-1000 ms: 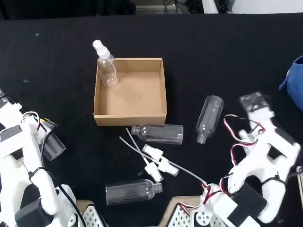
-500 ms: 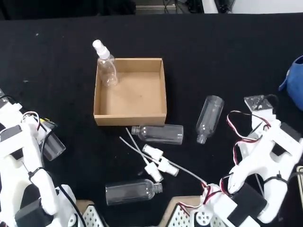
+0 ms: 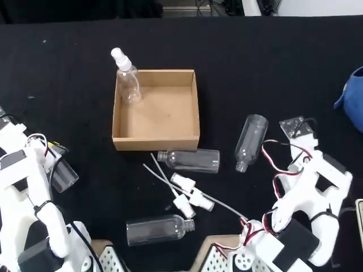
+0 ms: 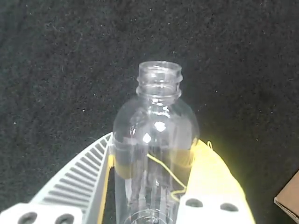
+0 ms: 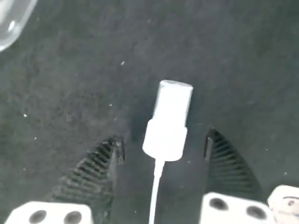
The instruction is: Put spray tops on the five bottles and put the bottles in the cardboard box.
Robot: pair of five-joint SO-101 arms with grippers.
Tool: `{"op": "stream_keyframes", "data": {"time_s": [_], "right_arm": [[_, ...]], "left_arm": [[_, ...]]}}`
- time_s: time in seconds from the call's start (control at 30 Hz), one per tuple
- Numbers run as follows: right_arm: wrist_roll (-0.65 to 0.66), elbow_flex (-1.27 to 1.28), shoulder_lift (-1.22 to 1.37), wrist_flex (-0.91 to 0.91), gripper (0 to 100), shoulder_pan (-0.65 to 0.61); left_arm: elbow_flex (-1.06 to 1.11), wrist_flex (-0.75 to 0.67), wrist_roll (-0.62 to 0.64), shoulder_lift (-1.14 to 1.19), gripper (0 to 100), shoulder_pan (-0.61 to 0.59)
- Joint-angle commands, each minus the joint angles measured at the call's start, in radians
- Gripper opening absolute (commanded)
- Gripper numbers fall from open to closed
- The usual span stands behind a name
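The right pincer (image 5: 163, 140), released, has come in astride a spray top (image 5: 169, 121) well right of the cardboard box (image 3: 156, 141), ready to grab it, while the left pincer (image 4: 156, 142) grasps an uncapped bottle (image 4: 156, 112)

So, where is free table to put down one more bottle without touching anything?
Bare table lies between the cardboard box and the bottle in the left hand, and along the far side behind the box. Crowded: the near side, where three lying bottles and loose spray tops sit.
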Motion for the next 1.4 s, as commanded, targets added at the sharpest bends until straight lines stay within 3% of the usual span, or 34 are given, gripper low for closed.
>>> {"op": "stream_keyframes", "data": {"time_s": [0.0, 0.27, 0.7, 0.8, 0.83, 1.0, 1.17, 1.37], "right_arm": [[0.011, 0.005, -0.001, -0.02, 24.8, -0.014], [-0.133, -0.013, 0.002, -0.021, 24.7, -0.032], [-0.097, -0.17, 0.255, -0.011, 16.5, -0.015], [-0.094, -0.208, 0.245, -0.009, 4.0, -0.014], [-0.094, -0.226, 0.231, 0.002, 0.3, -0.014], [-0.098, -0.346, 0.067, 0.216, 1.1, -0.038], [-0.278, -0.463, -0.162, 0.377, 1.0, -0.146], [-0.549, -0.615, -0.371, 0.546, 1.0, -0.391]], "left_arm": [[-0.004, -0.008, 0.011, -0.041, 3, 0.001], [-0.004, -0.008, 0.011, -0.041, 3, 0.001], [-0.002, -0.008, 0.006, -0.041, 3, 0.001], [-0.004, -0.008, 0.006, -0.041, 3, 0.001], [-0.004, -0.008, 0.006, -0.041, 3, 0.001], [-0.002, -0.006, 0.003, -0.048, 3, 0.001], [0.064, -0.003, 0.002, -0.199, 3, 0.002], [0.202, -0.014, 0.002, -0.529, 3, 0.038]]}}
